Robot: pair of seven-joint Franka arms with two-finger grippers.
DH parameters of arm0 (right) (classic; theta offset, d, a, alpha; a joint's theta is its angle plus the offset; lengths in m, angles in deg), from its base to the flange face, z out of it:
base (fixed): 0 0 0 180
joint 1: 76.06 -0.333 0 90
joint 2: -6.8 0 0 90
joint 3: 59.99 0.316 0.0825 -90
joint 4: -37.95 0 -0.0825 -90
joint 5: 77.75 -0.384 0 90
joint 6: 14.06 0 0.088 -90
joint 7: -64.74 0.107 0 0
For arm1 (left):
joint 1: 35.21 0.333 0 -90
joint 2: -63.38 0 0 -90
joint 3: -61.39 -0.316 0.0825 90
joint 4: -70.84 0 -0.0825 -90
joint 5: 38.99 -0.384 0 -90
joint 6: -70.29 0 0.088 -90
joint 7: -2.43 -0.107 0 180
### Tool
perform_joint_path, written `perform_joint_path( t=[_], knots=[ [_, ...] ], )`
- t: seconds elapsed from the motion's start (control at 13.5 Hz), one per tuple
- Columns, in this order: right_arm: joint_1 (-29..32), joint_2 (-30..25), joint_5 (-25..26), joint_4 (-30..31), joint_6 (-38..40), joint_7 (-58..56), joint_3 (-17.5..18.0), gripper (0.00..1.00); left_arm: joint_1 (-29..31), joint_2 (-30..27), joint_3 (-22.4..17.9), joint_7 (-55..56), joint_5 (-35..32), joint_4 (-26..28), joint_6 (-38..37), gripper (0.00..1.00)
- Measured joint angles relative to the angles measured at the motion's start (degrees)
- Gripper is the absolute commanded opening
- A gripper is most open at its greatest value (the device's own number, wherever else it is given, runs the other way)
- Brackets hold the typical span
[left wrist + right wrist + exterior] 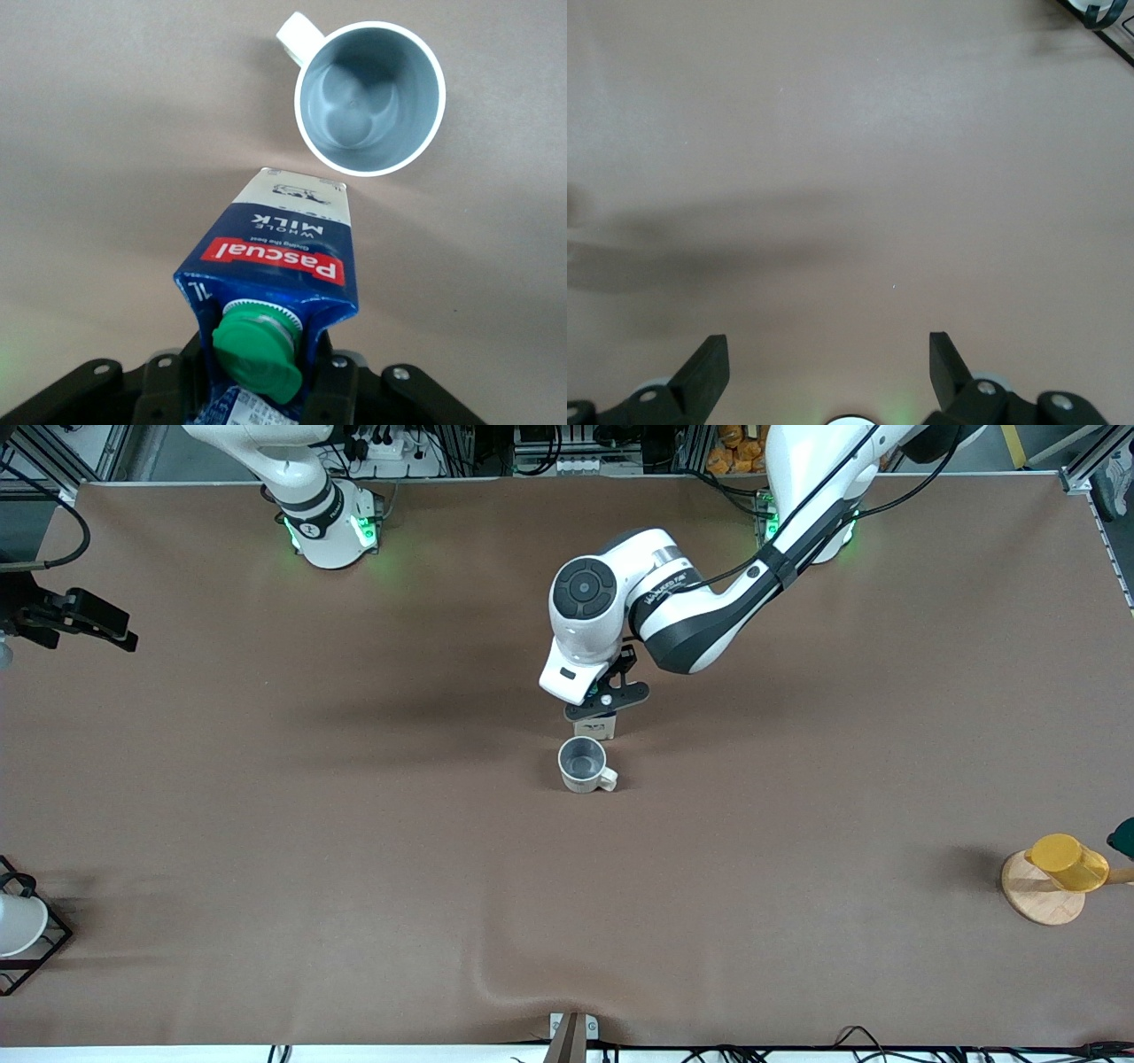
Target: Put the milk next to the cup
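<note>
The brown surface [266, 824] is mostly bare around the middle, where my work is. My left gripper [606, 707] sits over the milk [600, 728], which stands just beside the cup [582, 764], on the side farther from the front camera. The two look very close, though I cannot tell whether they touch. My left fingers [168, 381] are clamped on the gabled top of the milk [275, 266], either side of the green cap. I judge that the task is nearly done. The carton is already where it belongs, next to the cup [369, 97]. Whether its base is fully down on the surface I cannot tell. What seems left is to let go and lift clear without tipping it toward the mug.

My right gripper [828, 363] waits over bare surface at the right arm's end of the table, its fingers spread wide and holding nothing.

Off at the left arm's end, nearer the front camera, a yellow cup [1067, 862] rests on a round wooden base [1036, 895]. It has no part in this.

On the carton's dark blue face, the red label reads "Pascual" in white. Beneath it the words "WHOLE MILK" are printed, and "1L" sits on the adjoining side. The smaller print is too fine for me to read.
</note>
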Motion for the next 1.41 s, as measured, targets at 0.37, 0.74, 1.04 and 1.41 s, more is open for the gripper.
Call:
perform_joint_path(
  t=[0.37,0.74,1.04,1.41],
  knots=[
    [0.4,0.0,0.0,0.4,1.1,0.0,-0.5,1.0,0.1,0.0,0.0,-1.3,0.0,0.0,0.7,0.94],
    [0.7,0.1,0.0,1.8,0.6,0.0,-0.5,1.0,0.2,0.0,0.0,-2.0,0.0,-0.4,1.0,1.0],
    [0.7,0.1,0.0,1.9,0.3,0.0,-0.5,1.0,2.6,-3.2,0.2,-2.0,0.0,-2.1,-0.1,1.0],
    [0.7,0.1,0.0,1.9,0.3,0.0,-0.5,1.0,15.2,-13.1,3.3,-10.0,1.4,-2.5,-10.4,1.0]
  ],
)
